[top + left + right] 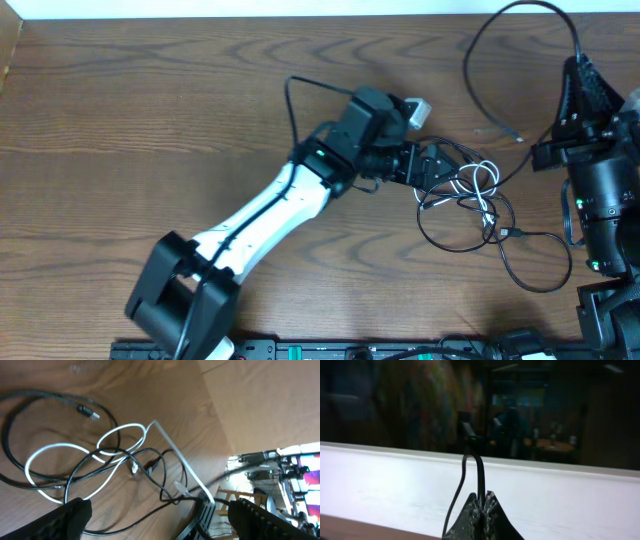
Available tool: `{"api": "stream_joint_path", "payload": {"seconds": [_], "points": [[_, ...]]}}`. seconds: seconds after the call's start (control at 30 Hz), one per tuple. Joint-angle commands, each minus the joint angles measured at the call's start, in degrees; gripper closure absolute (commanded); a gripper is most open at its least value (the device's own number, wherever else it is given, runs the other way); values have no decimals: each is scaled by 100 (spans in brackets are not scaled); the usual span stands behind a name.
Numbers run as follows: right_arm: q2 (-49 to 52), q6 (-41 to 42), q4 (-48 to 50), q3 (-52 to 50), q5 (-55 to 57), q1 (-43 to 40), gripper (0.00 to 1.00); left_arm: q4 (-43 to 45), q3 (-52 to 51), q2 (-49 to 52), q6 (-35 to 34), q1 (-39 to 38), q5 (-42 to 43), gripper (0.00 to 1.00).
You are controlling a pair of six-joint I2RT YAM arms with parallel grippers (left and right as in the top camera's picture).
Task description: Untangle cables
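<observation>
Overhead: the left gripper (445, 168) hangs just left of the white cable (478, 185), which lies looped among thin black cables (450, 243) on the wooden table (150, 120). One long black cable (468, 65) arcs up and away from the white cable towards the right gripper (580, 68), well to its right.

Left wrist: the fingers (70, 517) stand wide apart at the bottom corners, clamping nothing. Above and between them the white cable (55, 446) coils in loops, with black cables crossing it. A black plug (87, 411) rests just above the white cable.

Right wrist: the fingers (479, 510) are pressed together on the black cable (481, 475), which rises from them and hooks over. The white cable is out of this view.
</observation>
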Motion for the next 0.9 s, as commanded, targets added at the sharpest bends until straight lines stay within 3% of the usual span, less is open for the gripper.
{"api": "stream_joint_path", "payload": {"seconds": [0.0, 0.23, 0.47, 0.67, 0.87], "points": [[-66, 328, 74, 101, -509, -26, 99, 197, 15, 411, -778, -151, -284, 6], [-111, 323, -192, 98, -651, -26, 99, 1270, 15, 1001, -1294, -446, 330, 6], [-111, 323, -251, 101, -651, -26, 99, 1390, 17, 1005, -1370, -372, 369, 2], [-111, 323, -271, 98, -651, -26, 99, 1419, 17, 1005, -1128, -195, 1082, 2], [-111, 326, -275, 98, -656, -26, 99, 1217, 17, 1005, -1064, -125, 1172, 2]]}}
